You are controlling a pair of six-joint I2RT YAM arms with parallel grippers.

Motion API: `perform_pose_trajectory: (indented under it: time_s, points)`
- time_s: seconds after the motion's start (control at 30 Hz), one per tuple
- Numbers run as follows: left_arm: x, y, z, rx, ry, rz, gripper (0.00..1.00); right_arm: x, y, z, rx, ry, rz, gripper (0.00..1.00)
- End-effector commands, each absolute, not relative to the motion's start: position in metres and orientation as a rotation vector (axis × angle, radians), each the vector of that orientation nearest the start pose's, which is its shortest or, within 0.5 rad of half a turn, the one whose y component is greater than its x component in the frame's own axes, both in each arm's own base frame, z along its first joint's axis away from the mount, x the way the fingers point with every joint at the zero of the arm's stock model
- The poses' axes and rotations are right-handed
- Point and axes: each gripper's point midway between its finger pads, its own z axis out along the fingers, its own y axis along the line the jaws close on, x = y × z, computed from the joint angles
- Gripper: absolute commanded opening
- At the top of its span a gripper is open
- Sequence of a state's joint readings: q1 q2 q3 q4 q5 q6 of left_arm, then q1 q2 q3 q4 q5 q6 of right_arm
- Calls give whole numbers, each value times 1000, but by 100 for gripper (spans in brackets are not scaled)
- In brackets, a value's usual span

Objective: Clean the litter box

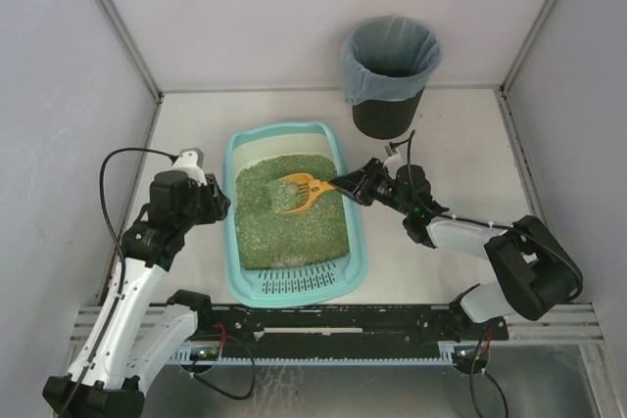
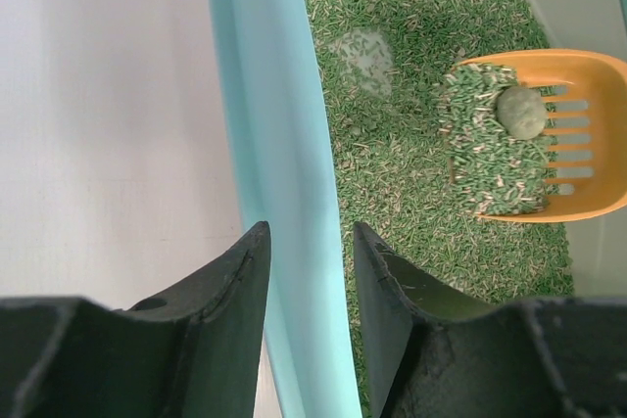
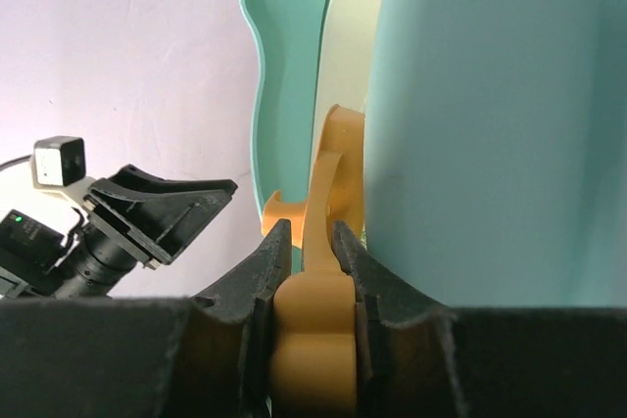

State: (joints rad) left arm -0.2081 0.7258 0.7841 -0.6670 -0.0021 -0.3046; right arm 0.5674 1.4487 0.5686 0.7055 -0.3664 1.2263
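The light-teal litter box (image 1: 232,242) lies in the middle of the table, full of green litter, with its slotted grate at the near end. My left gripper (image 1: 217,205) is at its left rim. In the left wrist view the rim (image 2: 265,124) runs between the two fingers of the gripper (image 2: 309,232), which stand close against it. My right gripper (image 3: 312,232) is shut on the handle of the orange scoop (image 3: 312,340). The scoop (image 1: 299,193) sits over the litter and carries a heap of granules and a round grey-green clump (image 2: 520,112).
A black round bin (image 1: 390,75) with a grey-blue bag stands at the back right, beyond the box. White walls close in the table on the left, back and right. The right arm reaches in over the box's right rim (image 3: 490,124).
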Motion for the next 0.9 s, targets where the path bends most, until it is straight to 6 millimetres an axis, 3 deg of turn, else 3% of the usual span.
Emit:
perform_pose_trajectory:
  time_s: [0.0,0.1,0.23,0.37,0.5,0.53,0.63,0.67,0.8,0.87]
  points:
    - [241,-60,187,-128,2177,-277,44,290,300,223,350,1819,1663,0]
    - [241,-60,186,-128,2179,-277,45,284,301,232,288,1798,1714,0]
    - [241,-61,186,-126,2182,-280,45,294,274,223,447,1758,1672,0]
    - [242,-61,184,-124,2189,-282,45,276,300,246,237,1748,1783,0]
    - [241,-61,184,-128,2189,-281,45,293,273,224,472,1732,1733,0]
    - [241,-61,185,-126,2184,-281,45,292,277,226,456,1727,1742,0]
    - [242,-62,183,-121,2194,-287,46,271,314,251,192,1739,1844,0]
    - [242,-62,182,-121,2199,-288,46,271,315,254,175,1728,1848,0]
    - [242,-62,182,-121,2200,-287,45,297,275,227,473,1712,1760,0]
    - [242,-62,183,-121,2190,-288,45,290,286,239,401,1696,1814,0]
